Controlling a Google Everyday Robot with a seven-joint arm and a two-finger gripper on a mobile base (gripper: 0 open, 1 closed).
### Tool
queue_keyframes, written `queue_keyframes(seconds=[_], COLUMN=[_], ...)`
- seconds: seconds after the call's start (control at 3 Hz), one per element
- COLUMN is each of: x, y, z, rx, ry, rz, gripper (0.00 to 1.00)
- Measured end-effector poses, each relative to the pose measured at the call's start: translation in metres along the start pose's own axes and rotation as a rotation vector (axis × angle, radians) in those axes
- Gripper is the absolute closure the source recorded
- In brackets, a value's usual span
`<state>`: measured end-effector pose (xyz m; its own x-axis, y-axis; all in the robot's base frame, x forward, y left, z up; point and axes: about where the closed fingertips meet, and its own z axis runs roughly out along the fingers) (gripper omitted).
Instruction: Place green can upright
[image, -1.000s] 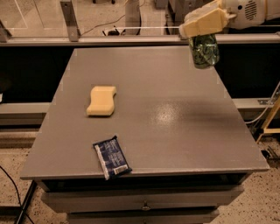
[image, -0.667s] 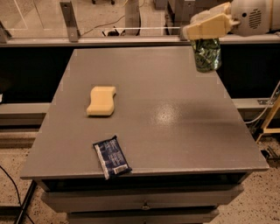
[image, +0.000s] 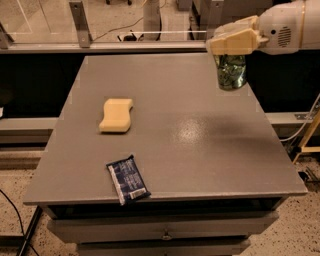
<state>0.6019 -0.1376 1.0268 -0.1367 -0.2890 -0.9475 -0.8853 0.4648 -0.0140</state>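
Pincer (image: 231, 53) and green can (image: 231, 74) lower

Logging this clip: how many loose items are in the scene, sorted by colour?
Green: 1, the green can, upright in the gripper at the far right corner of the table.
Yellow: 1, the sponge.
Dark blue: 1, the snack packet.
Total: 3.

The end effector (image: 231, 46), above the far right corner of the desk (image: 200, 150), was pale yellow and blocky. The arm (image: 287, 25) was white with tiny dots.
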Motion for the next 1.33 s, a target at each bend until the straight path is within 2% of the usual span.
queue_keyframes(seconds=[0.33, 0.67, 1.0, 1.33], x=[0.022, 0.034, 0.047, 0.066], y=[0.007, 0.023, 0.035, 0.045], z=[-0.004, -0.011, -0.013, -0.013], rx=[-0.001, -0.008, -0.02, -0.028], ry=[-0.096, -0.21, -0.285, -0.307], rz=[0.004, -0.033, -0.048, -0.048], gripper=[1.0, 1.0, 1.0, 0.86])
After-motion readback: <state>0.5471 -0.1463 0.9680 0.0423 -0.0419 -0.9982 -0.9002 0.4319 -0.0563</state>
